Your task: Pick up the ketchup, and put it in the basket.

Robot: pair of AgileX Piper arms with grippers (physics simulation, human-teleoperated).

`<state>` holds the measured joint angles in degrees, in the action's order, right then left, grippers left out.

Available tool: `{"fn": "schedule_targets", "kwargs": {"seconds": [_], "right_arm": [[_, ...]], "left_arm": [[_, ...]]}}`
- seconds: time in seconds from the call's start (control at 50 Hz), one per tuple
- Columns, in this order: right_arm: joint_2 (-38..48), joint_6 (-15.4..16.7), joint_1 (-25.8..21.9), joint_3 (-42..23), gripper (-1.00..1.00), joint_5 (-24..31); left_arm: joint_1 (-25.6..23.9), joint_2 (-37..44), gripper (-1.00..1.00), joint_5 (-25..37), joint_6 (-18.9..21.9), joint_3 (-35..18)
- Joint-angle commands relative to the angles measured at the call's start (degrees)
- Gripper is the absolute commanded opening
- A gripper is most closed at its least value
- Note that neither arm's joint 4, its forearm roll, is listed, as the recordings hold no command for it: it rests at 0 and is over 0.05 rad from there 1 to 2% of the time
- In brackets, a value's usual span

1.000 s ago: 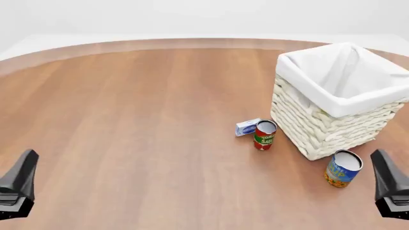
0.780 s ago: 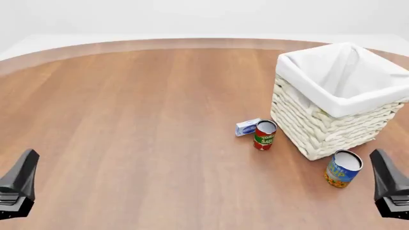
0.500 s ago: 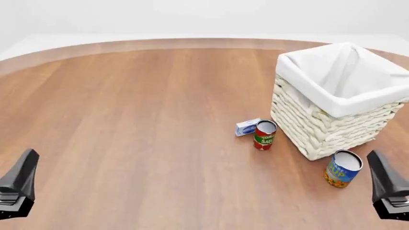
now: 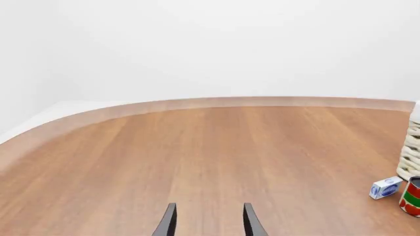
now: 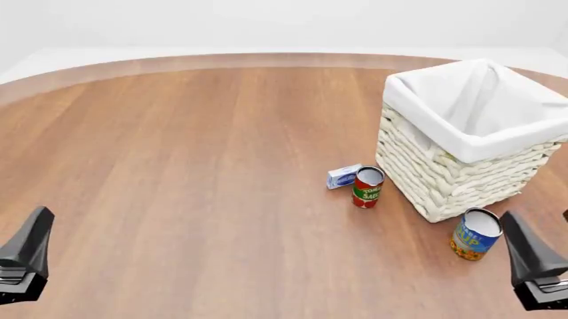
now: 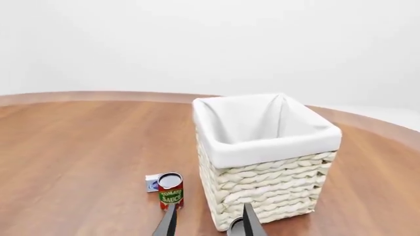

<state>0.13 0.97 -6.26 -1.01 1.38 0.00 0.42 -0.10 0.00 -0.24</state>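
Observation:
The ketchup bottle shows in none of the views. The basket (image 5: 443,176), cream woven wicker with a white cloth lining, stands at the right of the table; it also shows in the right wrist view (image 6: 262,182), and its edge shows in the left wrist view (image 4: 413,157). My left gripper (image 5: 26,256) is at the near left edge, its fingers apart and empty (image 4: 210,206). My right gripper (image 5: 530,266) is at the near right, just in front of the basket, its fingers apart and empty (image 6: 210,207).
A small red-and-green tomato sauce can (image 5: 368,187) stands by the basket's near left corner, also seen in the right wrist view (image 6: 170,191). A little blue-and-white box (image 5: 344,175) lies beside it. A blue-and-yellow can (image 5: 475,234) stands in front of the basket, next to my right gripper.

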Motion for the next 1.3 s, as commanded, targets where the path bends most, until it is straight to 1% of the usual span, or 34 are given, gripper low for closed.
{"fn": "schedule_targets", "kwargs": {"seconds": [0.02, 0.06, 0.1, 0.12, 0.16, 0.22, 0.36, 0.4, 0.44, 0.48, 0.5, 0.52, 0.64, 0.74, 0.8, 0.9, 0.94, 0.98, 1.02, 1.08, 1.3], "right_arm": [[0.0, -0.7, -2.6, -3.0, 1.00, 2.5], [-0.1, 0.4, -3.3, -3.8, 1.00, 2.6], [-0.1, 0.3, -4.1, -4.2, 1.00, 3.2], [-0.1, 0.9, -4.7, -4.4, 1.00, 3.3], [0.0, 0.5, -6.1, -4.6, 1.00, 3.8], [0.0, 1.3, -7.7, -4.8, 1.00, 3.9], [0.6, 1.3, -10.1, -5.4, 1.00, 4.3], [1.7, 0.7, -10.9, -5.6, 1.00, 3.7], [2.6, 1.2, -11.7, -5.7, 1.00, 2.9], [4.4, 0.3, -13.0, -5.9, 1.00, 1.7], [4.4, 0.9, -13.2, -6.2, 1.00, 1.7], [5.3, 0.6, -14.1, -6.4, 1.00, 1.1], [7.6, 1.3, -15.6, -6.8, 1.00, -0.8], [9.2, 1.3, -16.6, -7.2, 1.00, -1.7], [11.1, 0.5, -17.3, -7.3, 1.00, -2.7], [13.5, 0.4, -18.7, -8.0, 1.00, -4.1], [15.6, 0.3, -19.7, -7.7, 1.00, -5.8], [16.8, 0.9, -21.0, -7.7, 1.00, -6.9], [18.5, 0.6, -22.2, -8.0, 1.00, -8.0], [19.7, 1.1, -23.8, -8.7, 1.00, -8.5], [25.7, 1.9, -27.7, -10.4, 1.00, -12.0]], "left_arm": [[0.0, 0.0, 1.00, 0.0, 0.0, 0.0], [0.0, 0.0, 1.00, 0.0, 0.0, 0.0], [0.0, 0.0, 1.00, 0.0, 0.0, 0.0], [0.0, 0.0, 1.00, 0.0, 0.0, 0.0], [0.0, 0.0, 1.00, 0.0, 0.0, 0.0], [0.0, 0.0, 1.00, 0.0, 0.0, 0.0], [0.0, 0.0, 1.00, 0.0, 0.0, 0.0], [0.0, 0.0, 1.00, 0.0, 0.0, 0.0], [0.0, 0.0, 1.00, 0.0, 0.0, 0.0], [0.0, 0.0, 1.00, 0.0, 0.0, 0.0], [0.0, 0.0, 1.00, 0.0, 0.0, 0.0], [0.0, 0.0, 1.00, 0.0, 0.0, 0.0], [0.0, 0.0, 1.00, 0.0, 0.0, 0.0], [0.0, 0.0, 1.00, 0.0, 0.0, 0.0], [0.0, 0.0, 1.00, 0.0, 0.0, 0.0], [0.0, 0.0, 1.00, 0.0, 0.0, 0.0], [0.0, 0.0, 1.00, 0.0, 0.0, 0.0], [0.0, 0.0, 1.00, 0.0, 0.0, 0.0], [0.0, 0.0, 1.00, 0.0, 0.0, 0.0], [0.0, 0.0, 1.00, 0.0, 0.0, 0.0], [0.0, 0.0, 1.00, 0.0, 0.0, 0.0]]}}
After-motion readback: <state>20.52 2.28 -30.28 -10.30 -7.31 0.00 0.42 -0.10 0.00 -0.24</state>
